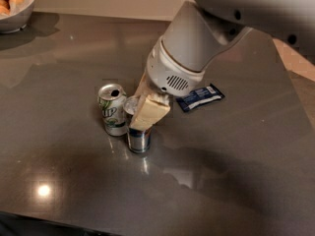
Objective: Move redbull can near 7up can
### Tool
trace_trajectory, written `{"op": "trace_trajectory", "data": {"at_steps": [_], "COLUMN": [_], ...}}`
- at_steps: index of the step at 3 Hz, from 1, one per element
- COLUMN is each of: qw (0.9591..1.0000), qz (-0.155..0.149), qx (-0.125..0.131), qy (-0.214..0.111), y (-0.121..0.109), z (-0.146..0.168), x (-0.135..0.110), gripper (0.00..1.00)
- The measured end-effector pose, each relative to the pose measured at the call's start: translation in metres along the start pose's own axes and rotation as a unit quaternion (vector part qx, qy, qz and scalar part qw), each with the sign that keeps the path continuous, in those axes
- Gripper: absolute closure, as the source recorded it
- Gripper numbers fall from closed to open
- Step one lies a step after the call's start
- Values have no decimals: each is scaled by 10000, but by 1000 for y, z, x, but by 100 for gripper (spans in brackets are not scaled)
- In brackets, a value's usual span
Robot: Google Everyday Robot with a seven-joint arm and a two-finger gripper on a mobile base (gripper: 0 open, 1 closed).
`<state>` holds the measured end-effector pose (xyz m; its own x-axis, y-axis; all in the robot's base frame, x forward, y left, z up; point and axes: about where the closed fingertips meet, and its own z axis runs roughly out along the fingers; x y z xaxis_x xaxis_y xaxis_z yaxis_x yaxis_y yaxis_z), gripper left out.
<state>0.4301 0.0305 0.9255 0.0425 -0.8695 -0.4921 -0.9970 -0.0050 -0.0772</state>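
Observation:
The redbull can (139, 139) stands upright on the dark grey table (236, 171), slim and silver with blue, its top partly hidden by my gripper. My gripper (142, 113) comes down from the upper right and is opening around the can's upper part, one cream finger (149, 113) across its front. The 7up can (112, 109), white with green lettering and an open silver top, stands upright just left of the redbull can, almost touching it.
A blue snack packet (199, 98) lies on the table right of my arm. A bowl of orange-yellow fruit (14, 5) sits at the far left corner. The table's right edge runs diagonally at the upper right.

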Motion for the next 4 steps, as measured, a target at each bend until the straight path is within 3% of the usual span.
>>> {"op": "trace_trajectory", "data": {"at_steps": [2,3,4], "qw": [9999,9999,9999], "qz": [-109,-126,-127], "qx": [-12,-1,-1], "qy": [-98,-96,-96], "y": [-5,-4,-4], "z": [5,4,4], "x": [0,-2,-2], "gripper": [13,0,0]}}
